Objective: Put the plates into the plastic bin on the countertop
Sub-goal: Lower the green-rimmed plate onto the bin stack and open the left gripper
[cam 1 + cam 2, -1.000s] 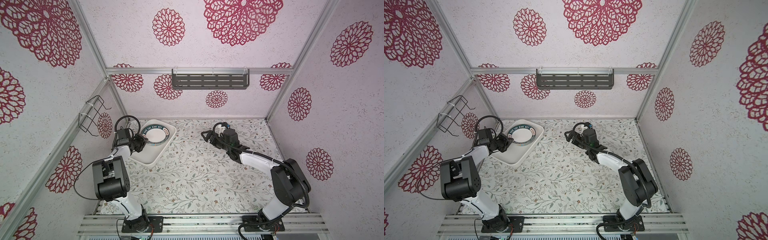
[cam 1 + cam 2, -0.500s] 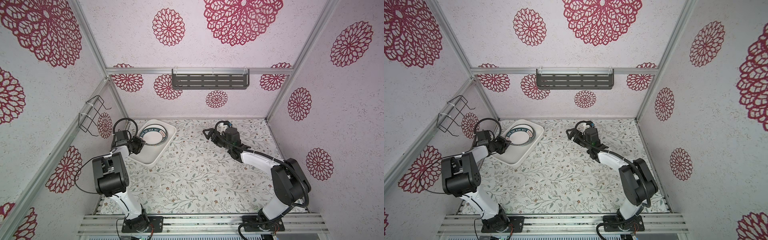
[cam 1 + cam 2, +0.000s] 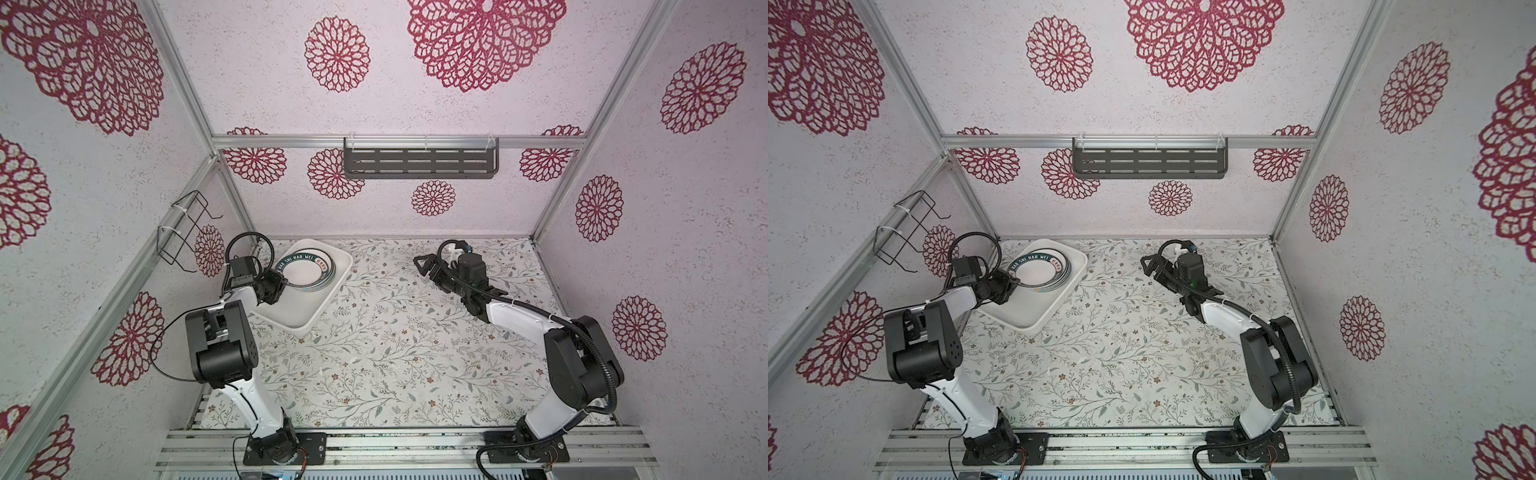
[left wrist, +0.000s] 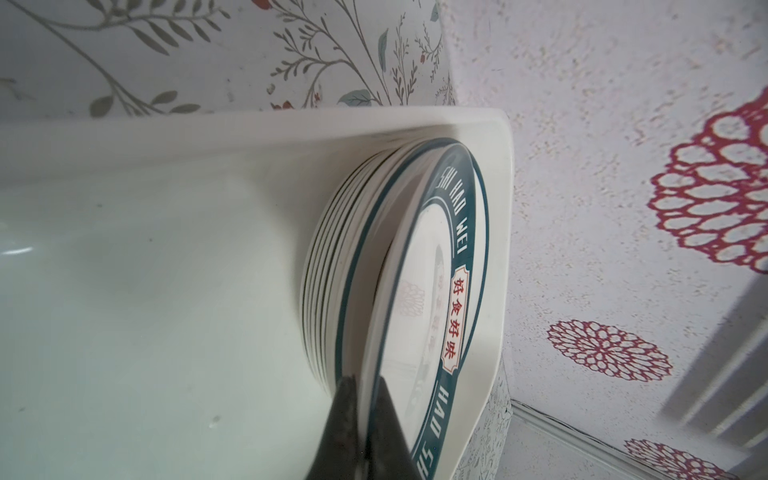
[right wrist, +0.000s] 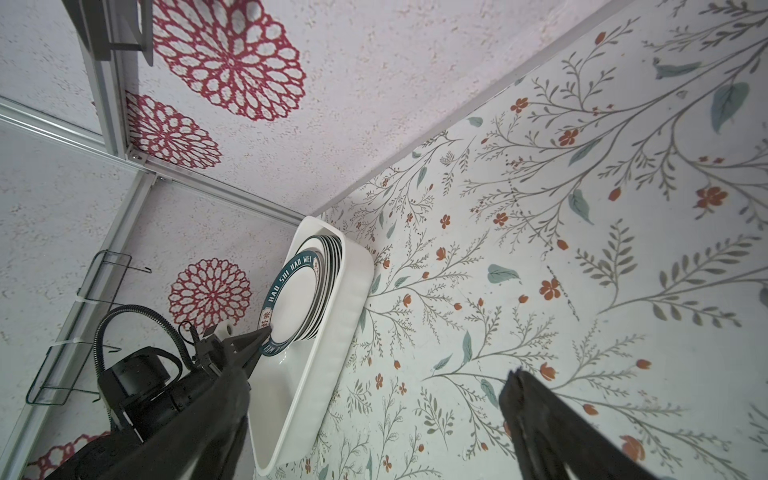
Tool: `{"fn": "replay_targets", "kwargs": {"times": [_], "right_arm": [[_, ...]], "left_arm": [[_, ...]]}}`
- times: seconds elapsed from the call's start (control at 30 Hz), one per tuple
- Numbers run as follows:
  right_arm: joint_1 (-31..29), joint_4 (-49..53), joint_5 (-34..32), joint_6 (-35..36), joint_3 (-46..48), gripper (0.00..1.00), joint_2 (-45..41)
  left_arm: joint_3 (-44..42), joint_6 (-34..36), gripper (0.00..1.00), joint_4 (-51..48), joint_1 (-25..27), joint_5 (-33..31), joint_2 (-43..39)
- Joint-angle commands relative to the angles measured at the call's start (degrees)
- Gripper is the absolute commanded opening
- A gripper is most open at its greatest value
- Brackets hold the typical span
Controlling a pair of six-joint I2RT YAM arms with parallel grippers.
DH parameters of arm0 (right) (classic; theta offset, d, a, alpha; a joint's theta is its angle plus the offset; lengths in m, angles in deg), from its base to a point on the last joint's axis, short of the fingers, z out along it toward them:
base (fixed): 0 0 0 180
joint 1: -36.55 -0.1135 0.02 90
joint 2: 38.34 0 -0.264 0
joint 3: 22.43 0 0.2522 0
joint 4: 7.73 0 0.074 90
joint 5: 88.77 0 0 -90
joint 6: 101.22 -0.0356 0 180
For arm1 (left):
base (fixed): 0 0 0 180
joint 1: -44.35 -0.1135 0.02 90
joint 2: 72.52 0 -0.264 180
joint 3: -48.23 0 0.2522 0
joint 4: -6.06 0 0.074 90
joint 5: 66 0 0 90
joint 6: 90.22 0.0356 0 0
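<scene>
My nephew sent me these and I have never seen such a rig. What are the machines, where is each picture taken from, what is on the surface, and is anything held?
These are two robot arms, a left arm and a right arm, each ending in a two-fingered gripper. Two pictures look down from overhead; the other two come from cameras on the arms' wrists. On the flowered countertop sits a white bin with a stack of plates at its far end. The left gripper is shut on the rim of the top plate. The right gripper is open over the countertop, holding nothing.
</scene>
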Motion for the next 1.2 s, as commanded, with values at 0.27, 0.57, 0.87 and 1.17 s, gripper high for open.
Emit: {"fn": "replay_targets", "kwargs": {"times": [0.27, 0.57, 0.87, 1.17], "right_arm": [[3.9, 3.6, -0.9, 3.2, 0.9, 0.99, -6.6], [4.1, 3.6, -2.0, 2.6, 3.0, 0.99, -8.0], [4.2, 3.4, -2.3, 2.3, 3.5, 0.99, -8.3], [4.2, 3.1, -2.7, 1.8, 5.6, 0.99, -10.3]], "left_arm": [[5.9, 0.1, 0.00, -2.5, 3.2, -4.2, 3.1], [6.5, -0.3, 0.14, -3.5, 3.5, -5.3, 3.8], [6.6, 1.4, 0.48, -5.7, 3.6, -6.1, 2.6], [6.1, 3.7, 0.75, -7.2, 3.7, -5.4, 0.4]]}}
